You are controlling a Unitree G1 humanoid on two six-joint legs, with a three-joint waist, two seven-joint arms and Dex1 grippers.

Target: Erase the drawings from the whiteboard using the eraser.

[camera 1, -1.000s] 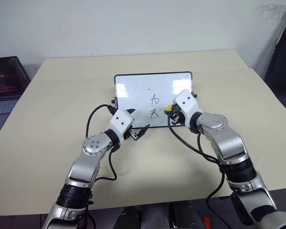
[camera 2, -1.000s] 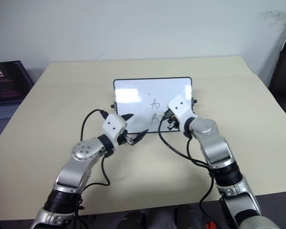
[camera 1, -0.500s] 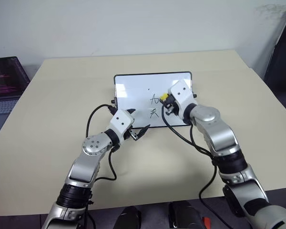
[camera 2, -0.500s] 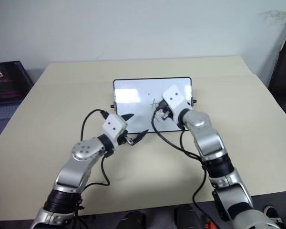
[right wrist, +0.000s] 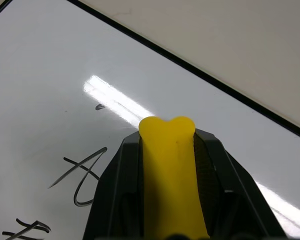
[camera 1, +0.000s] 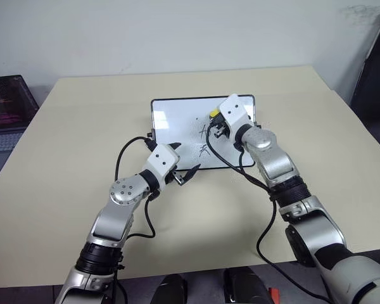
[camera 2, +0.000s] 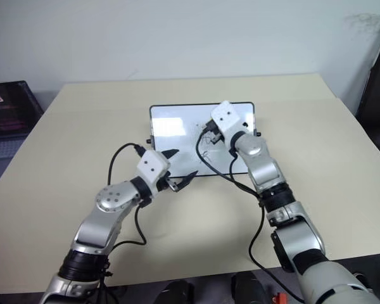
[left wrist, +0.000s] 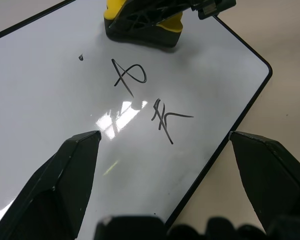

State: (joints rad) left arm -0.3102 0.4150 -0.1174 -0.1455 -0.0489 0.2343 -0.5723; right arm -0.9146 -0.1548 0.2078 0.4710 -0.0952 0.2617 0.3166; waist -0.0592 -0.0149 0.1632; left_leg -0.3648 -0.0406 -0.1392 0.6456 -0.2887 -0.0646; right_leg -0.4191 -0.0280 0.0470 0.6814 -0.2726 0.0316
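Two black handwritten marker drawings (left wrist: 145,97) plus a small dot remained on the glossy, black-framed rectangular whiteboard (camera 1: 171,123) lying on the beige worktop (camera 1: 76,145). The right tool (right wrist: 167,155) pinched the small yellow block eraser (right wrist: 170,175) just beyond the upper drawing. The left tool (camera 1: 180,161), spread wide, hovered at the whiteboard's near edge; a hard swipe might shove the unsecured whiteboard.

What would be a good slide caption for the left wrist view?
Right gripper holds the yellow eraser on the whiteboard, beside two black drawings.
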